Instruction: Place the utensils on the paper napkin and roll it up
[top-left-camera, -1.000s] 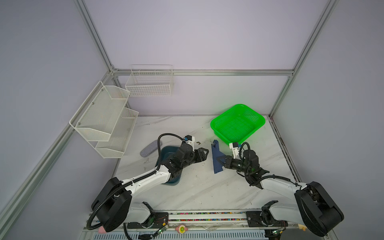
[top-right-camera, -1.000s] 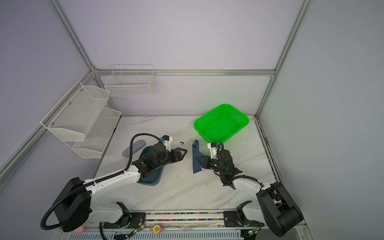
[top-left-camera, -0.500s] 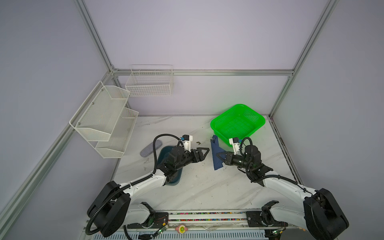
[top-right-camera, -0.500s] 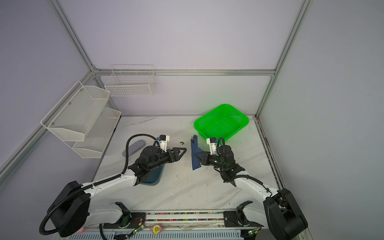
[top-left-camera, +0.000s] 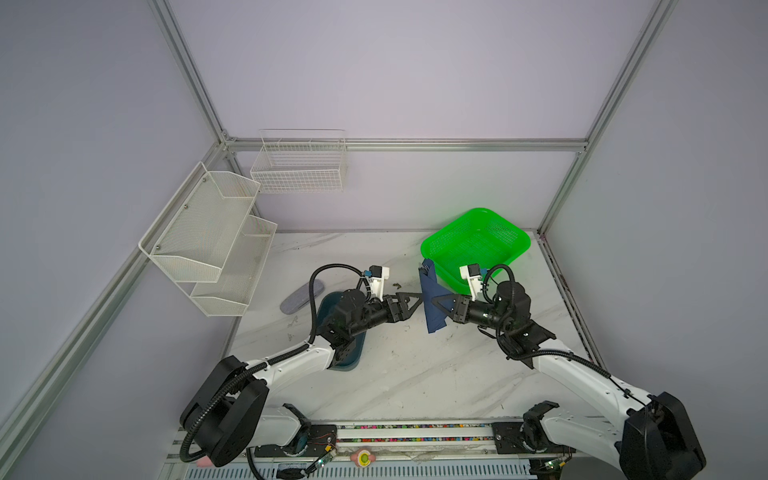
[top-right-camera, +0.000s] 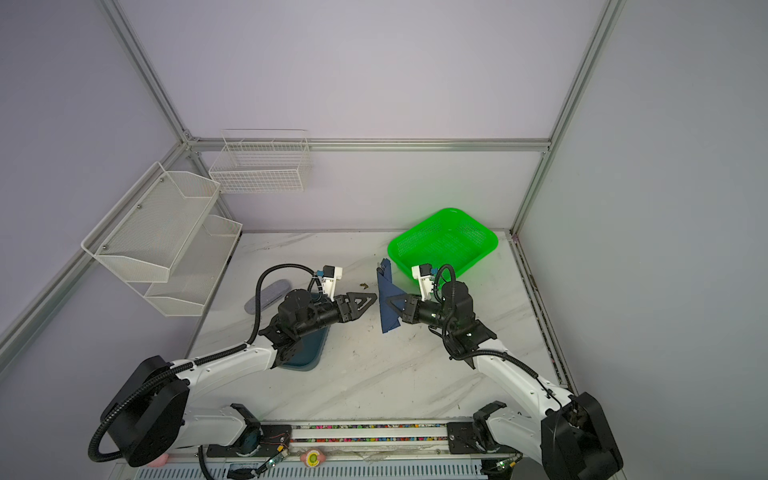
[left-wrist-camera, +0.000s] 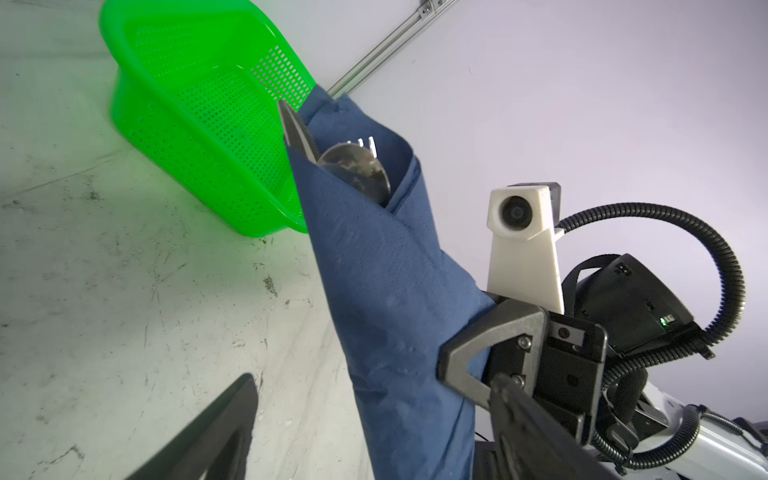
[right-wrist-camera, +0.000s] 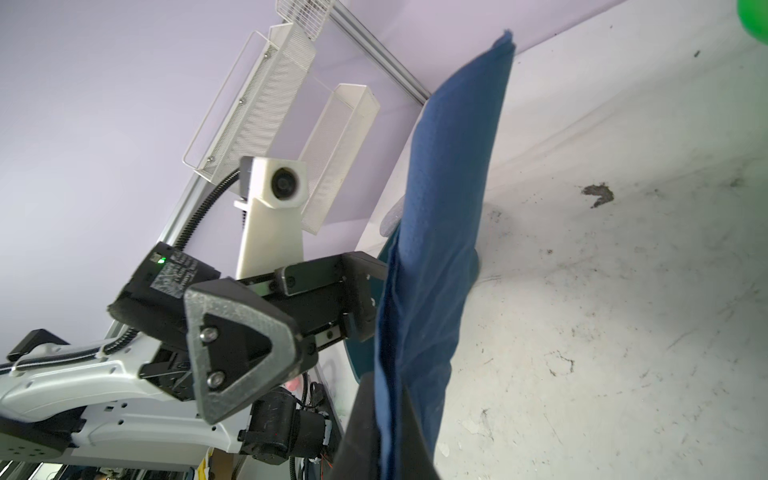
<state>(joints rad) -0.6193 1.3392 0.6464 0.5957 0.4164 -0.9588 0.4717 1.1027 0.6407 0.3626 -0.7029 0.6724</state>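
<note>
We clamp the embossed navy napkin (top-left-camera: 428, 282) cone, shiny utensils (left-wrist-camera: 354, 168) inside, in our right claw (top-left-camera: 438, 309); the left claw (top-left-camera: 415, 306) gapes at its nine o'clock.

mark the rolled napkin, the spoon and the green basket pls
paper napkin (left-wrist-camera: 386, 291), left wrist view, middle of the rolled wrap.
spoon (left-wrist-camera: 355, 170), left wrist view, its bowl, showing at the roll's open end.
green basket (top-left-camera: 478, 243), in a top view, bare mesh floor.
</note>
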